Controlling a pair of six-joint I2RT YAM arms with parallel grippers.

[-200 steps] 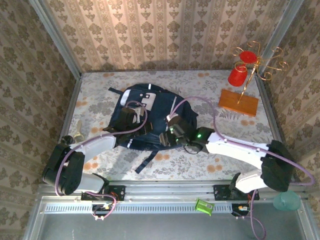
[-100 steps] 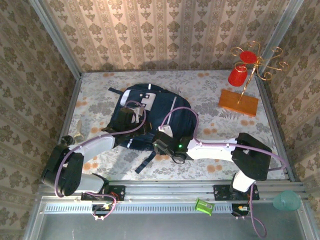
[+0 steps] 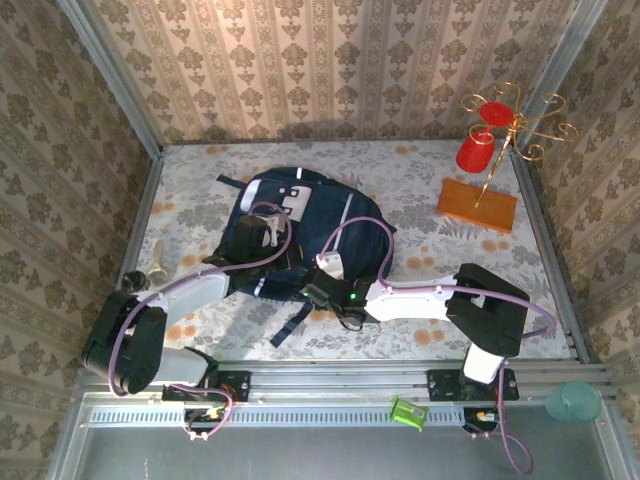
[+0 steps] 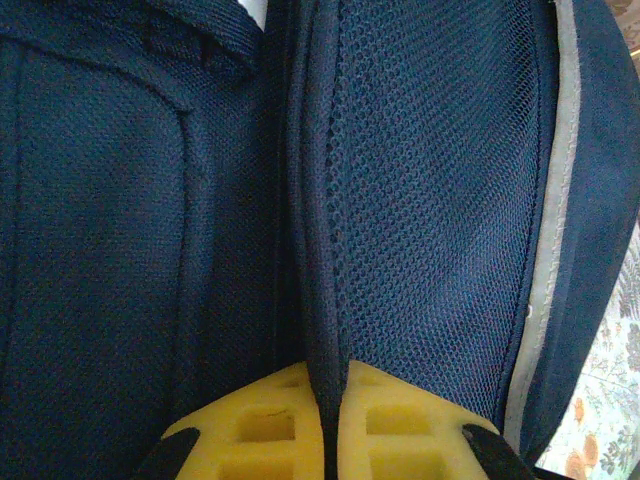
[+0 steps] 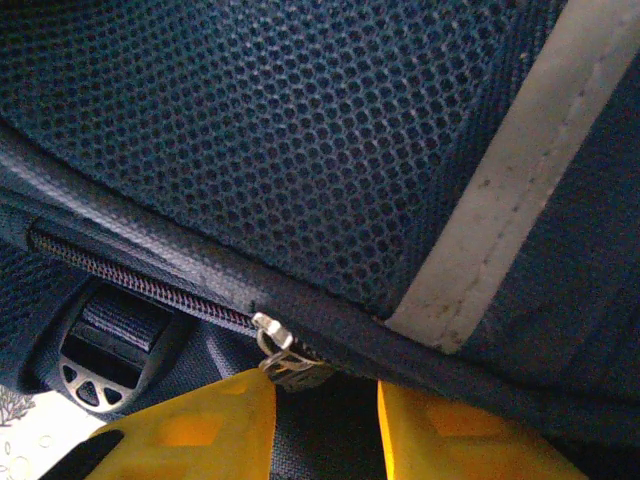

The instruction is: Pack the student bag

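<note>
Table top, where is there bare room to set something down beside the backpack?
Free: the strip of table between the student bag and the back wall, and the patch between the bag and the wooden stand base. Crowded: the bag's near edge, where the left tool and right tool work with both arms.

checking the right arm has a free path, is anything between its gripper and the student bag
Nothing visible stands in the way. The right gripper is right up against the student bag, and the zipper pull sits just in front of its parted jaws, with only bag fabric around it.
</note>
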